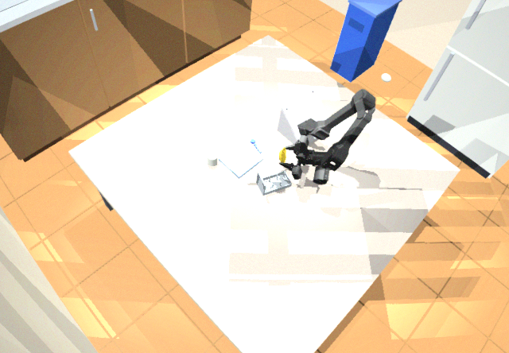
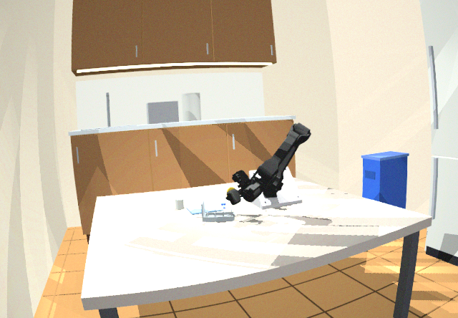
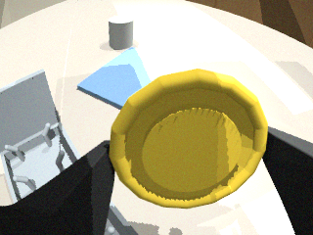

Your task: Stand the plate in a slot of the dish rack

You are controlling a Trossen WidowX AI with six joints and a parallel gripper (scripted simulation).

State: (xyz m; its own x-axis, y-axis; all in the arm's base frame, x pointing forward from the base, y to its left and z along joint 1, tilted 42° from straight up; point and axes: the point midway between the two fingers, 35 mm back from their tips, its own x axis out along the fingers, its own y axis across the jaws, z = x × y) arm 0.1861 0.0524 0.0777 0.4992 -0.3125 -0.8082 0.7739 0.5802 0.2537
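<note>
The yellow plate [image 1: 282, 154] [image 2: 230, 190] [image 3: 193, 147] is held by its opposite rims, off the table. In the top view it looks narrow and steeply tilted; in the wrist view its hollow face shows. My gripper [image 1: 284, 157] [image 3: 189, 142] is shut on the plate, with one finger at each side of the rim. The grey dish rack [image 1: 260, 184] [image 2: 218, 218] [image 3: 24, 110] stands on the table, with a tall panel at one end and short pegs inside. The plate is above the table, beside the rack and apart from it. In the exterior view the gripper hides most of the plate.
A blue board [image 1: 240, 164] [image 3: 110, 83] lies behind the rack, with a blue utensil [image 1: 255, 145] at its edge. A grey cup [image 1: 211, 160] [image 2: 179, 203] [image 3: 120, 34] stands beyond the board. The arm's white base stand [image 1: 285, 127] is behind the gripper.
</note>
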